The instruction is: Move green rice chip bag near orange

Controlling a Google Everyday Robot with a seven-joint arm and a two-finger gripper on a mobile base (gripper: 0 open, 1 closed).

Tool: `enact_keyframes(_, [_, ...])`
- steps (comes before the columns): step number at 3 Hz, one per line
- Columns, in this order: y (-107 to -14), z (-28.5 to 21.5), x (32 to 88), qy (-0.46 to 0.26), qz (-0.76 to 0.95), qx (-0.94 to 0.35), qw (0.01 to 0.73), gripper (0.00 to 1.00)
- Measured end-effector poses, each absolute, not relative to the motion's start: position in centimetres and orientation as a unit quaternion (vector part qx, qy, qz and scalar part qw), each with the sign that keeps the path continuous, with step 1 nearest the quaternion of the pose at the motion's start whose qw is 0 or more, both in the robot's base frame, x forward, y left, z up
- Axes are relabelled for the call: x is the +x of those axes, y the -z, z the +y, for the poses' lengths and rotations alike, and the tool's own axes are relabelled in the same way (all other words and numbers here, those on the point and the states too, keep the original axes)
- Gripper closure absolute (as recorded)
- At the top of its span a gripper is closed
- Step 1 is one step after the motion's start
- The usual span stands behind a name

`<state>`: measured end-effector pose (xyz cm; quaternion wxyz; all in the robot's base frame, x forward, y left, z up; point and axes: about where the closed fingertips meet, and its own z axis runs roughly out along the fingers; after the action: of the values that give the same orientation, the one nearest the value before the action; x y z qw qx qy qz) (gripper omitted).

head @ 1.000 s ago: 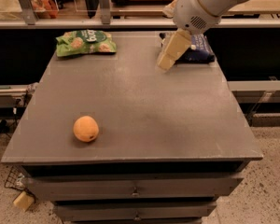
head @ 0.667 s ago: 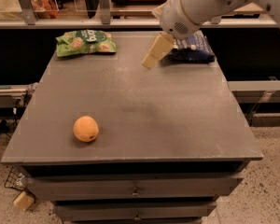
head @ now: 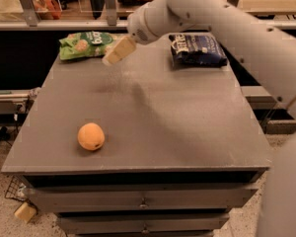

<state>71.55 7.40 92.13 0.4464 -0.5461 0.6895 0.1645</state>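
The green rice chip bag (head: 85, 44) lies flat at the table's far left corner. The orange (head: 91, 136) sits near the table's front left, well apart from the bag. My gripper (head: 117, 51) hangs above the table's far left part, just right of the green bag and not touching it. The arm reaches in from the right.
A dark navy-blue snack bag (head: 196, 50) lies at the far right of the grey table (head: 187, 132). Drawers sit under the table's front edge. A railing and shelf run behind the table. A small block (head: 24, 212) lies on the floor at lower left.
My gripper has moved left across the far side of the table, from beside the navy bag to next to the green bag. The bags and the orange have not moved.
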Motion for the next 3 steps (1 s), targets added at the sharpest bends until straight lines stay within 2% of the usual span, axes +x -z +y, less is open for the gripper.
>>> enact_keyframes(1, [-90.8, 11.7, 75.2, -0.191, 0.693, -0.520, 0.462, 0.00])
enact_keyframes(3, [-88.1, 15.5, 80.5, -0.212, 0.725, -0.457, 0.469, 0.00])
